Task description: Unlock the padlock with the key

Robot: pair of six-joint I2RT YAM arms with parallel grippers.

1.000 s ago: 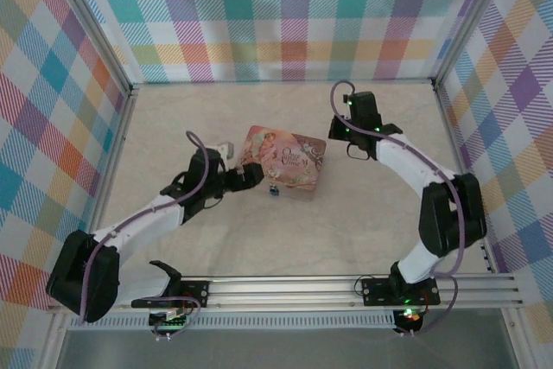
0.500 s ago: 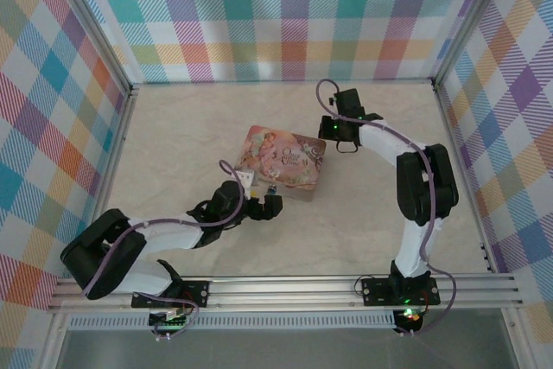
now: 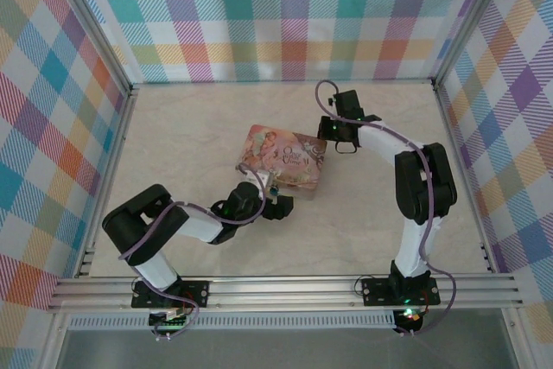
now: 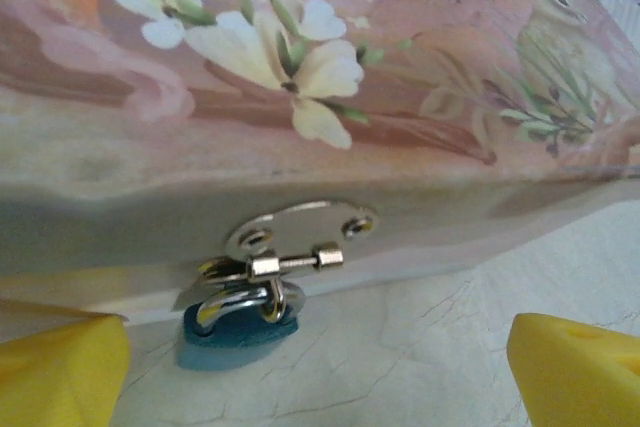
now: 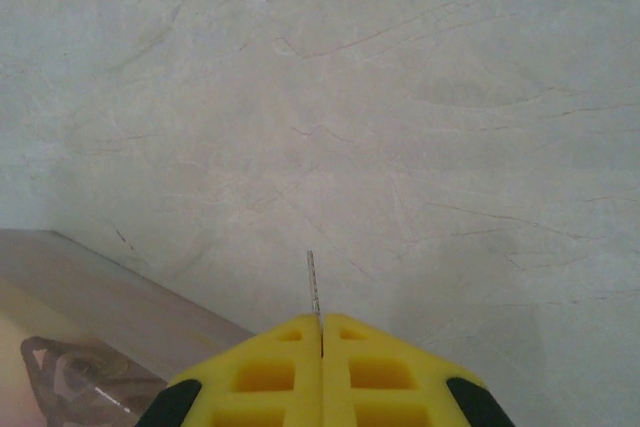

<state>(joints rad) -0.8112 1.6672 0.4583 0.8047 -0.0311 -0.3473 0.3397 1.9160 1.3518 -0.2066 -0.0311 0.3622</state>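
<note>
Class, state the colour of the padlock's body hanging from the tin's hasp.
Teal-blue padlock, clearest in the left wrist view.

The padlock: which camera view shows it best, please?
Left wrist: the padlock hangs close up from the tin's hasp, its blue body clear. Top external shows it as a speck at the tin's near edge.

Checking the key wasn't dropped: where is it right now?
The key is pinched between the right gripper's shut fingers, its tip sticking out over bare table. From above, that gripper hangs beside the tin's far right corner.
</note>
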